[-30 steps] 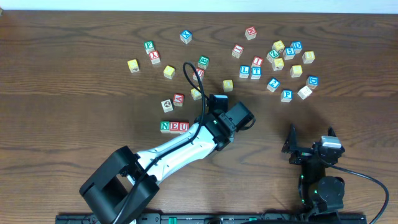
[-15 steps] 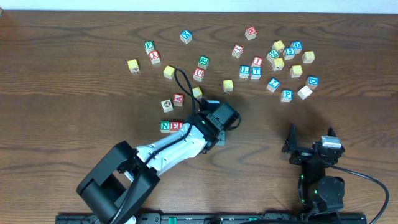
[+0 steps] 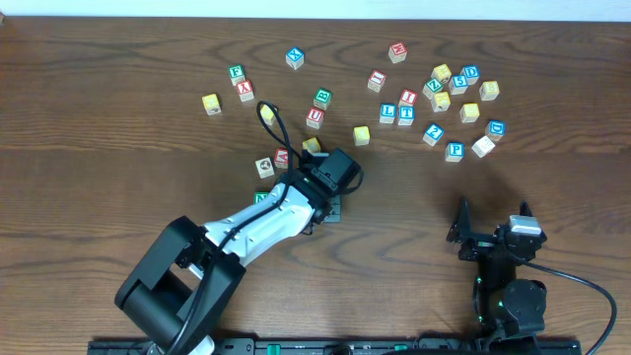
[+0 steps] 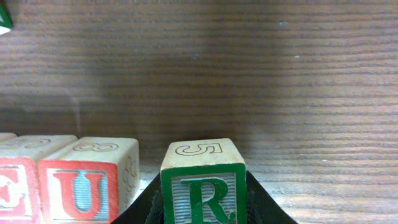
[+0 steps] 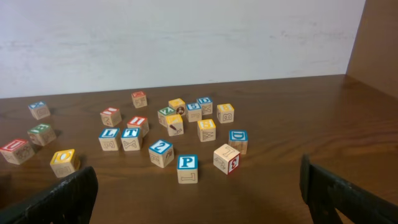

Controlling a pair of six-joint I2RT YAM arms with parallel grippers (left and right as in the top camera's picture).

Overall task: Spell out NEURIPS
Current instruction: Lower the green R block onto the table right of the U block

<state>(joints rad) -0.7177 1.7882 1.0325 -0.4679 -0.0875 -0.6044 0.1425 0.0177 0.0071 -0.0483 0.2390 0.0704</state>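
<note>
My left gripper (image 4: 203, 208) is shut on a green R cube (image 4: 203, 186), which is down at the table just right of a red U cube (image 4: 87, 183), a narrow gap between them. An E cube (image 4: 11, 190) shows at the left edge. From overhead, the left arm covers most of that row and only the green N cube (image 3: 261, 198) shows beside the left gripper (image 3: 311, 200). A blue P cube (image 5: 187, 163) and a red I cube (image 5: 137, 122) lie among the loose cubes. My right gripper (image 5: 199, 199) stands open and holds nothing, near the front edge (image 3: 490, 219).
Several loose lettered cubes cluster at the back right (image 3: 441, 99). More lie at the back left (image 3: 237, 74). A picture cube (image 3: 264, 168), a red cube (image 3: 283, 157) and a yellow cube (image 3: 312, 146) sit just behind the row. A cable loop (image 3: 268, 110) arches off the left arm.
The left arm has swung left with the R cube and brought it down beside the U at the row's right end. The right arm has not moved.
</note>
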